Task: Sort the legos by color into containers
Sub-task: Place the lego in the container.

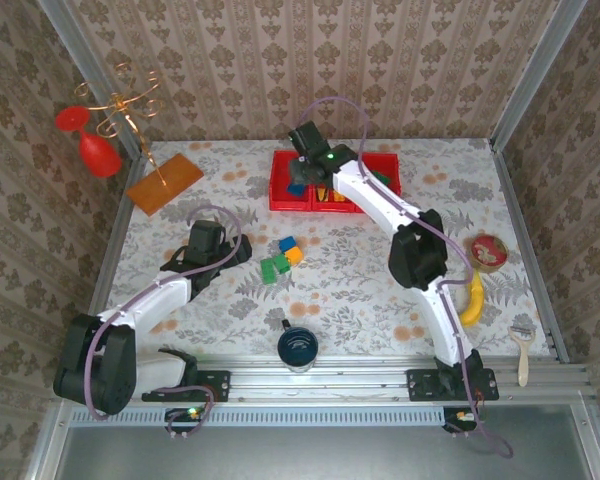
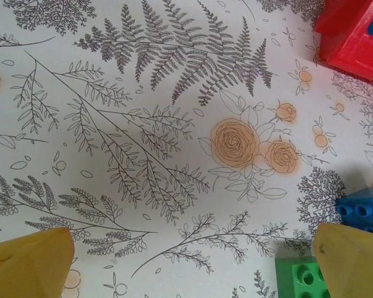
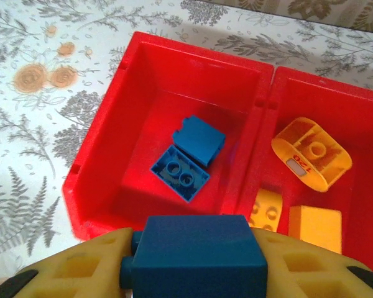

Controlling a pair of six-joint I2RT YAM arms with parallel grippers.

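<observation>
The blue brick [image 3: 196, 248] I carry is a smooth, square-edged block of matte plastic. My right pincer [image 3: 198, 280] is narrowed hard onto it, its yellow, pocketed pads pressing both sides. The brick hangs above the left compartment of the glossy red tray [image 3: 99, 155], at that compartment's rim.

Two more blue pieces lie touching each other on that compartment's floor. One is an upturned blue brick [image 3: 180, 175] showing two round tubes, and the other is a plain-faced blue brick [image 3: 199, 139].

I count three orange pieces in the middle compartment: a translucent rounded piece [image 3: 311, 155] with a small label, a stubby studded piece [image 3: 267, 210], and a plain orange block [image 3: 316, 228]. In the overhead view my arm crosses the third compartment, so I cannot count what is in it.

Three colours sit bunched together between my arms on the flower-printed tablecloth [image 1: 380, 290]. There is one loose blue brick [image 1: 288, 244] and one loose orange brick [image 1: 296, 256]. There are two green bricks.

My left pincer [image 2: 189, 267] is spread wide and holds nothing, low over the cloth. Its waxy yellow wedge tips are far apart, and the right tip is just beside the green and blue bricks.

Farther out are one dark blue round cup [image 1: 297, 347], one banana [image 1: 473, 300], and one flat orange board [image 1: 164, 183].
</observation>
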